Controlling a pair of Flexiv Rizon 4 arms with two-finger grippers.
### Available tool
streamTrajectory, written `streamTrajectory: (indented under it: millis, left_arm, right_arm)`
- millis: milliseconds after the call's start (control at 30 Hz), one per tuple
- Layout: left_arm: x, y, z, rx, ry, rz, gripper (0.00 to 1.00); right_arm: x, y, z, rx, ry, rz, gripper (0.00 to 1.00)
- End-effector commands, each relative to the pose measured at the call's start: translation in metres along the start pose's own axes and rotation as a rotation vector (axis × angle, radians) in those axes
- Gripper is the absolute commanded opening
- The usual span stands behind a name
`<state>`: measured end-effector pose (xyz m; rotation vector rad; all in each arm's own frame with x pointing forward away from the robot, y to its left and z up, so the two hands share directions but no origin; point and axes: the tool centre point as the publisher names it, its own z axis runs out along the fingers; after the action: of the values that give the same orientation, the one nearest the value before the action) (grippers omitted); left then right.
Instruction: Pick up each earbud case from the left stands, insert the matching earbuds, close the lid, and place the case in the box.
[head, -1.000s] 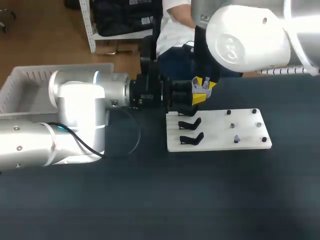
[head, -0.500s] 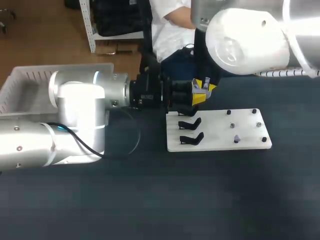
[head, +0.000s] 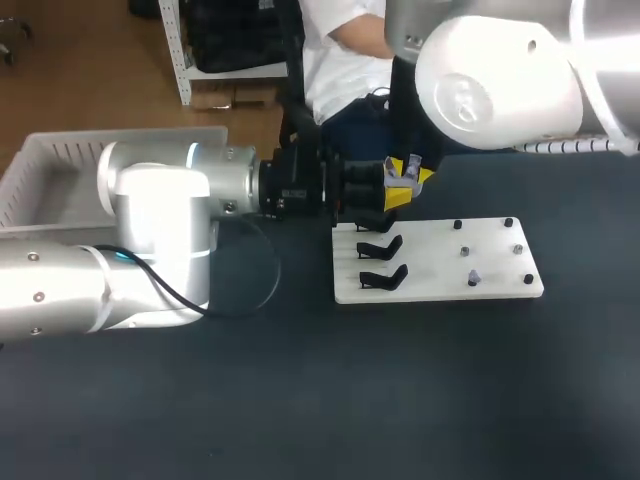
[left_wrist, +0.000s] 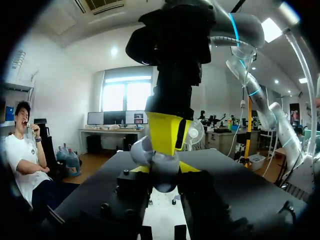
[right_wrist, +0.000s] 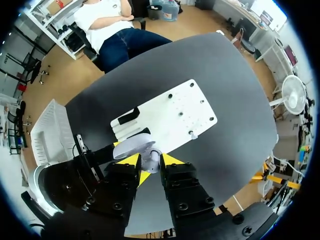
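Note:
My left gripper (head: 393, 197) is level above the back left corner of the white board (head: 440, 285), shut on an open pale earbud case (left_wrist: 156, 170). My right gripper (left_wrist: 167, 142) comes straight down onto the case from above. In the right wrist view the raised lid (right_wrist: 131, 148) shows beside my right gripper (right_wrist: 151, 162), with a small white earbud (right_wrist: 150, 159) at its tip, over the case. Black stands (head: 382, 247) line the board's left side. One grey earbud (head: 473, 278) stands on a peg at the board's right part.
A white slatted box (head: 45, 165) sits at the table's far left, behind my left arm. Several small black pegs (head: 508, 223) stick up from the right part of the board. My right arm's big white joint hangs over the back right of the table.
Both arms stay where they were. Nothing else on the table has moved.

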<state>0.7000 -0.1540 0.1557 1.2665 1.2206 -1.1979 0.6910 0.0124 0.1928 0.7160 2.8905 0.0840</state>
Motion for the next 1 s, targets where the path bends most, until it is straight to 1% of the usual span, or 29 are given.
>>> streamTrajectory:
  millis: [33,67,233,400,467,533,600,767,833,933,1000]
  left_arm:
    - [0.0,-0.002,0.0,-0.007,-0.004,0.004,0.0]
    - [0.0,-0.002,0.0,-0.007,-0.004,0.004,0.0]
    - [0.0,-0.002,0.0,-0.007,-0.004,0.004,0.0]
    - [0.0,-0.002,0.0,-0.007,-0.004,0.004,0.0]
    - [0.0,-0.002,0.0,-0.007,-0.004,0.004,0.0]
    - [0.0,-0.002,0.0,-0.007,-0.004,0.004,0.0]
    - [0.0,-0.002,0.0,-0.007,-0.004,0.004,0.0]
    - [0.0,-0.002,0.0,-0.007,-0.004,0.004,0.0]
    - [0.0,-0.002,0.0,-0.007,-0.004,0.004,0.0]
    - [0.0,-0.002,0.0,-0.007,-0.004,0.004,0.0]
    - [0.0,-0.002,0.0,-0.007,-0.004,0.004,0.0]
  right_arm:
    - [0.002,-0.003,-0.001,-0.009,-0.006,0.001,0.33]
    - [0.002,-0.003,-0.002,-0.01,-0.005,0.0,0.35]
    - [0.003,-0.004,-0.005,-0.01,-0.007,-0.007,0.33]
    - [0.009,-0.013,-0.016,-0.032,-0.018,-0.007,0.35]
    - [0.013,-0.018,-0.02,-0.05,-0.022,-0.007,0.37]
    - [0.018,-0.024,-0.025,-0.075,-0.031,-0.014,0.43]
    - [0.023,-0.031,-0.029,-0.096,-0.025,-0.02,0.44]
    - [0.035,-0.051,-0.03,-0.106,-0.091,-0.067,0.5]
    - [0.039,-0.061,-0.031,-0.118,-0.111,-0.082,0.64]
    - [0.045,-0.074,-0.028,-0.129,-0.121,-0.101,0.69]
    - [0.049,-0.084,-0.021,-0.125,-0.154,-0.121,0.76]
